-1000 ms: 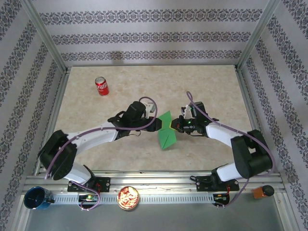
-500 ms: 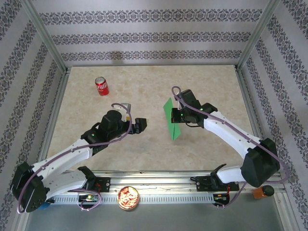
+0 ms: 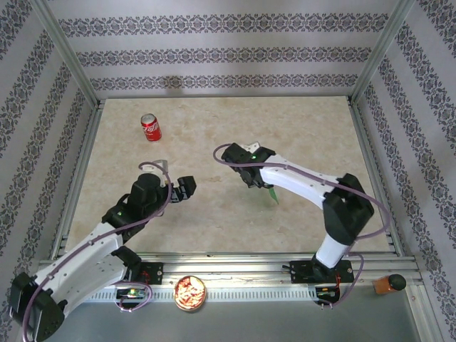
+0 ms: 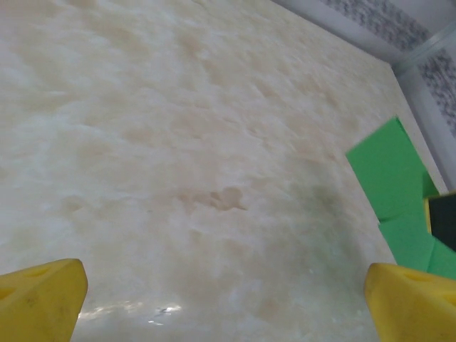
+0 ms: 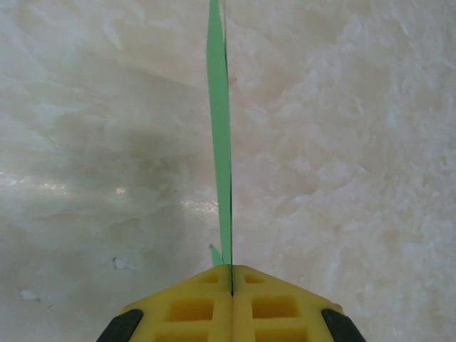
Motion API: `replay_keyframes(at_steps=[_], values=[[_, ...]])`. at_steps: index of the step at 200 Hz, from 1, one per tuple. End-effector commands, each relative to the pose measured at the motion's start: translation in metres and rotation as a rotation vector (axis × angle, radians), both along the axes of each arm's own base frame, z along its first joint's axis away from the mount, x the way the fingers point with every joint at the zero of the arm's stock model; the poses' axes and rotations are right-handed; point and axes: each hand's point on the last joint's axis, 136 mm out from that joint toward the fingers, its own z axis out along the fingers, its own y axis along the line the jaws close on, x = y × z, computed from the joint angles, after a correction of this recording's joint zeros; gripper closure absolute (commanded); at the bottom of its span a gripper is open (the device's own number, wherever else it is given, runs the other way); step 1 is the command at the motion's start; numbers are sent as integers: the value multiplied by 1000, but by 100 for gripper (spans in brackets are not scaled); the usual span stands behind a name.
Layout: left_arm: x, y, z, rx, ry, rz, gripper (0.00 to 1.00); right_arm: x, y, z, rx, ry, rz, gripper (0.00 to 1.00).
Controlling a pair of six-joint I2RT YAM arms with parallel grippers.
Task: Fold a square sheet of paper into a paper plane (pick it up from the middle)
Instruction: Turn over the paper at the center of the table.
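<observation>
The green paper (image 5: 219,142), folded flat and seen edge-on, juts straight ahead of the right gripper (image 5: 231,274), whose yellow jaws are pinched together on its near end. The left gripper (image 4: 228,299) hangs spread wide and empty, the paper ahead to its right. Likely a mid-fold carry; next, lay it flat on the table (image 5: 356,142) for creasing.

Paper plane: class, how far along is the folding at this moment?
Done: the paper shows several folds, with layered flaps. In hand: the right hand is shut on it, holding it edge-on; the left hand is open, apart from it. To do: the wings and final dart shape cannot be confirmed, so finishing creases probably remain.
</observation>
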Motion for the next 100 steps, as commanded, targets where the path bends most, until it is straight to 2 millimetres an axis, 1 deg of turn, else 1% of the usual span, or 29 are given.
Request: replay_keyframes(at_steps=[1,27,37,57,73,87,100], values=[[-9,37,-14,7,26,174,0,2,9,0,-69,-38,-13,100],[-17,44,-10,-23,9,195,4,-4,49,-21,-28,18,47,98],[-19,46,-10,-14,12,197,6,-8,64,-33,0,59,61,97],[-20,46,-5,1,18,188,12,-16,104,-55,149,166,110,94],[-18,41,0,3,15,163,16,-24,133,-63,270,245,140,90],[-15,34,4,3,14,125,18,-29,154,-65,359,301,172,82],[-13,27,6,5,24,92,20,-34,173,-59,455,336,213,69]])
